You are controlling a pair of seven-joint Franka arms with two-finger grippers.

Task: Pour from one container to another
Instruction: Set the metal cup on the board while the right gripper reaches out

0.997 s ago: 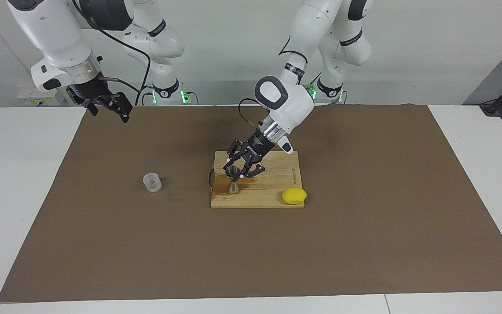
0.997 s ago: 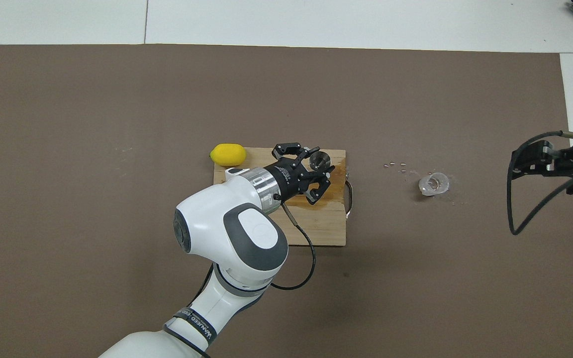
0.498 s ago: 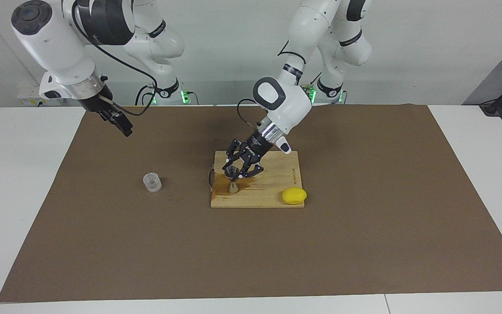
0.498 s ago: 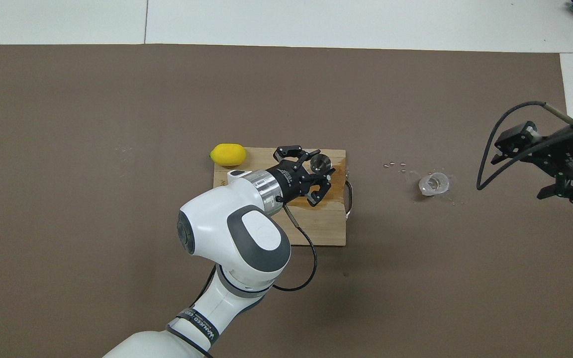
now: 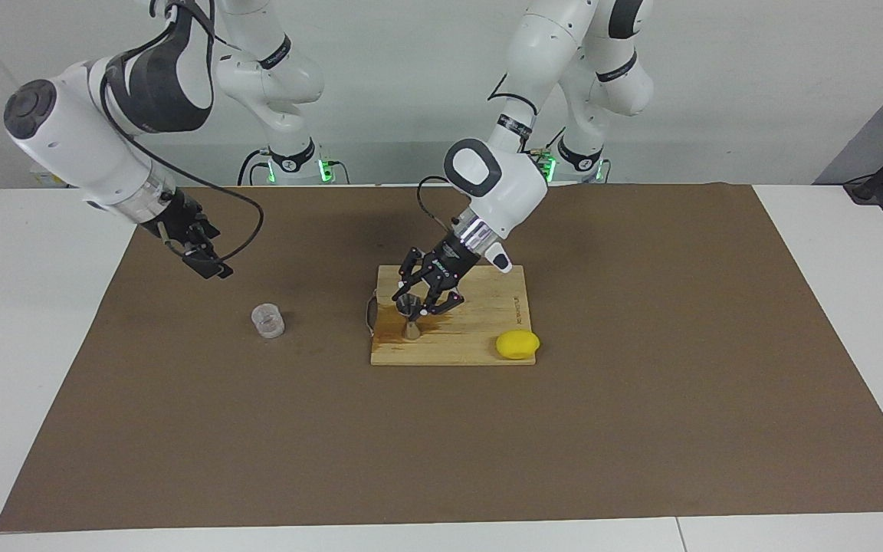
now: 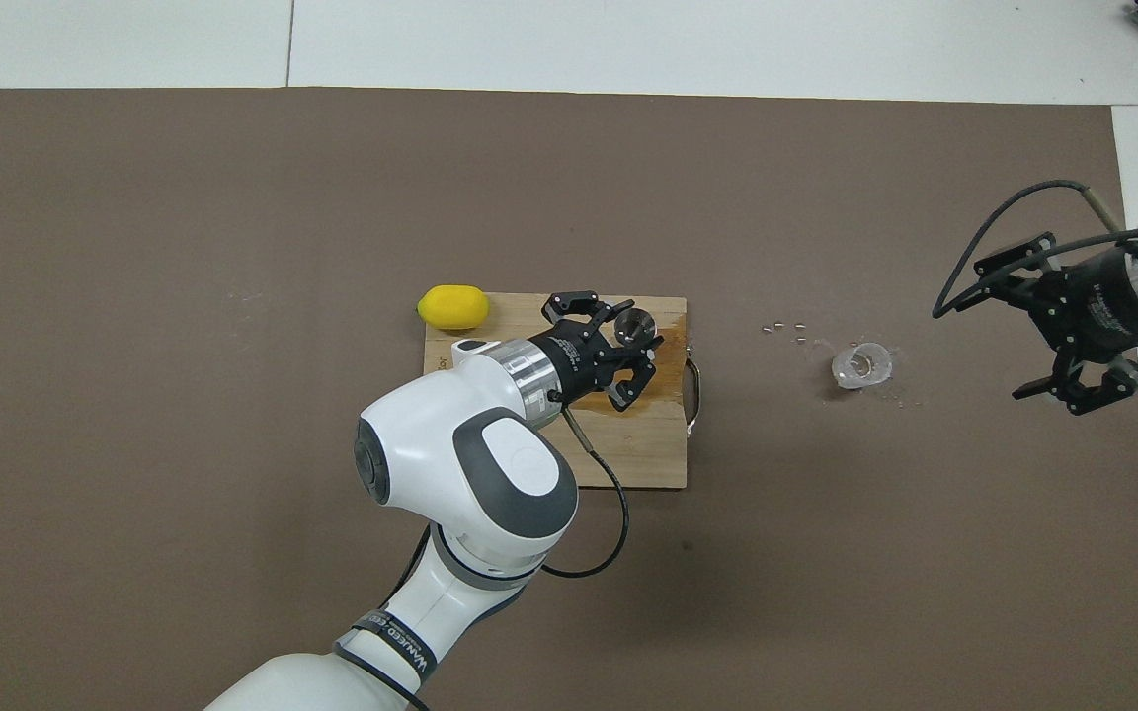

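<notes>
The steel jigger (image 5: 411, 317) stands upright on the wooden cutting board (image 5: 480, 337), at the board's end toward the right arm. My left gripper (image 5: 417, 300) is closed on the jigger's upper cone, one finger on each side. In the overhead view the left gripper (image 6: 640, 326) straddles the jigger (image 6: 635, 321). The clear glass cup (image 5: 267, 320) stands upright on the brown mat, apart from the board, also in the overhead view (image 6: 862, 364). My right gripper (image 5: 205, 263) is open and empty, in the air over the mat beside the cup (image 6: 1009, 326).
A yellow lemon (image 5: 517, 344) lies on the board's corner toward the left arm's end. A wet stain marks the board (image 6: 663, 370) around the jigger. Small spilled bits (image 6: 784, 326) lie on the mat between board and cup.
The right arm has swung down and its gripper has come lower and closer to the glass cup. The left gripper has barely shifted at the jigger.
</notes>
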